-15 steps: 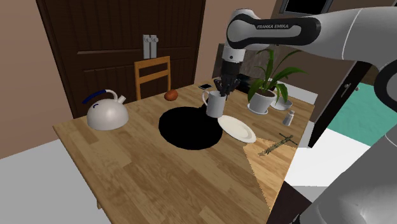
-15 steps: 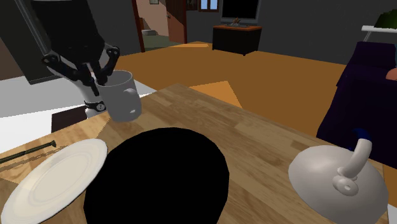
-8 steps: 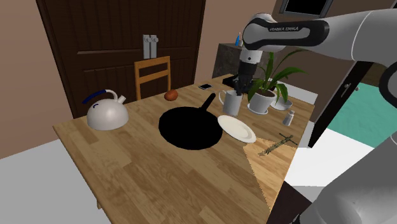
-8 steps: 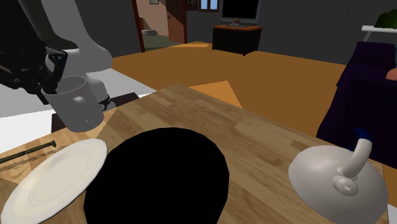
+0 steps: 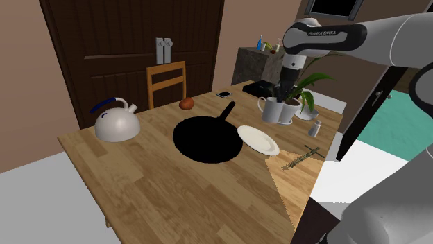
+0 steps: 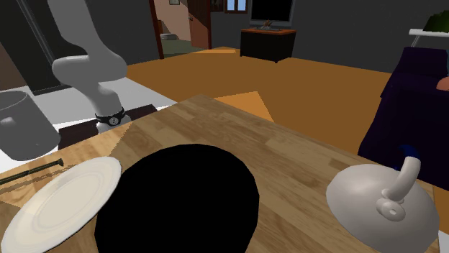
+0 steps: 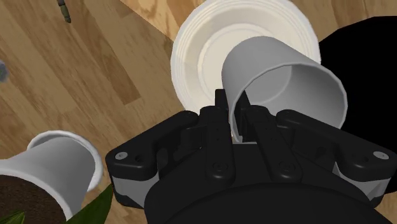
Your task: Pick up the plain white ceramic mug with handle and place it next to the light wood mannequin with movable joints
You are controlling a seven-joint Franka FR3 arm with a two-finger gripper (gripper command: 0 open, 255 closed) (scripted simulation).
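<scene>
The plain grey-white handled mug point(image 5: 270, 109) has no pattern, and the black fingers point(image 7: 221, 109) on its rim are solid black. The wooden tabletop point(image 5: 173, 184) is honey-brown with streaked grain. The round frying pan point(image 5: 207, 140) is flat black. At its three o'clock in the shoulder view, the round plate point(image 5: 258, 139) is plain white. At its nine o'clock, the domed kettle point(image 5: 116, 125) is pale grey with a blue handle. The thin jointed mannequin point(image 5: 300, 159) looks dull olive-brown. The potted plant point(image 7: 54, 168) has a white pot, dark brown soil and green leaves.
</scene>
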